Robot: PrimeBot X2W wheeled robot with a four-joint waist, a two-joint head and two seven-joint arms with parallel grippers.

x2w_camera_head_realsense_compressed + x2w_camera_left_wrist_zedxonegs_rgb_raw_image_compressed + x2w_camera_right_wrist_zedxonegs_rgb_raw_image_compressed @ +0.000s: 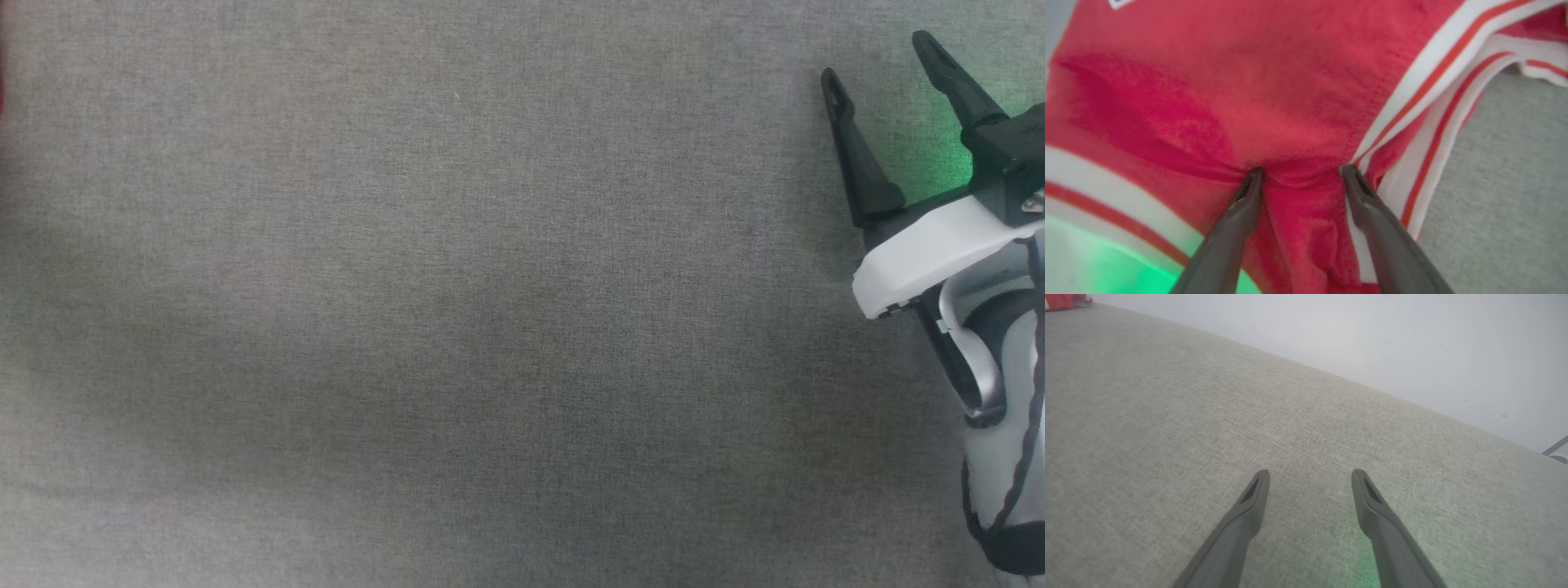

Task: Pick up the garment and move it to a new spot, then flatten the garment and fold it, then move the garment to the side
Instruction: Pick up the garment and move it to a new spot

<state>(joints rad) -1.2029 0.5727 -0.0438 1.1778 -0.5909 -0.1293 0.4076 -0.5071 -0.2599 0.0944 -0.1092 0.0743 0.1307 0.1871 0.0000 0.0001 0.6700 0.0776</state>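
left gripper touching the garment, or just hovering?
Touching. In the left wrist view, the left gripper has both fingertips pressed into the garment, and red cloth puckers between them. The jaws stand open, not clamped.

The right gripper (1310,475) hangs over the grey cloth surface (1167,437), fingers spread wide — a green glow (1367,555) beside one. Well apart lies the red garment (1061,301).
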